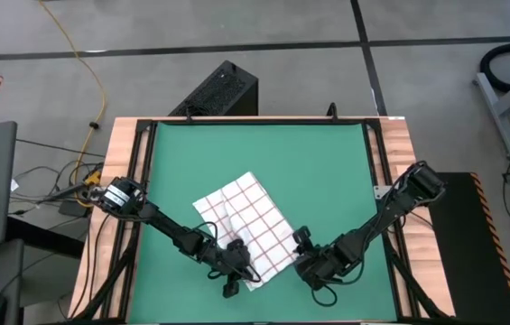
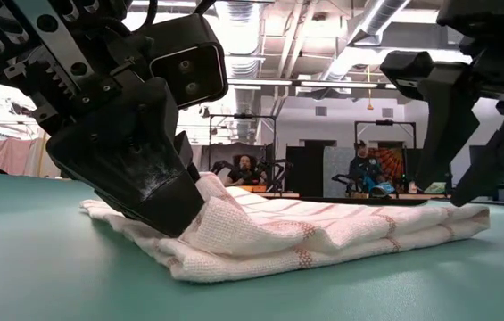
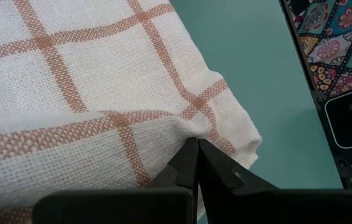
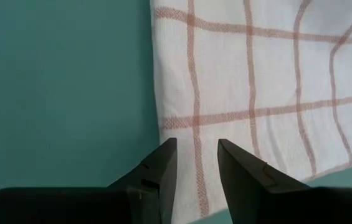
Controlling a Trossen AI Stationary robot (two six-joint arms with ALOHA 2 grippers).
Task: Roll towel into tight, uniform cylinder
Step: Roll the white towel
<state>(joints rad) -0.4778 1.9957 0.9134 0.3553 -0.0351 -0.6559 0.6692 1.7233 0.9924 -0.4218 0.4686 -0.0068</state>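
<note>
The towel (image 1: 245, 226), white with thin red grid lines, lies askew on the green mat (image 1: 255, 153) near its front edge. In the low view (image 2: 323, 232) it lies in several soft layers. My left gripper (image 1: 234, 264) is shut on the towel's near-left edge; it also shows in the left wrist view (image 3: 195, 163) and the low view (image 2: 176, 209). My right gripper (image 1: 307, 260) is open a little and stands over the towel's near-right edge (image 4: 182, 124), with cloth showing in the gap between its fingers (image 4: 197, 165). My left gripper pinches a raised fold of the towel's near edge (image 3: 185, 127) between its two shut fingertips, slanting down from the table's left side. The cloth is drawn up into a small ridge (image 2: 211, 201) at the fingers, and the remainder of the towel lies on the mat. My right gripper stands just over the towel's end (image 2: 466, 214); whether its fingertips touch the cloth I cannot tell.
The mat is framed by a black rail and a wooden table border (image 1: 124, 181). A black box (image 1: 221, 90) stands on the floor beyond the far edge. In the low view, people (image 2: 359, 165) sit far back in the room.
</note>
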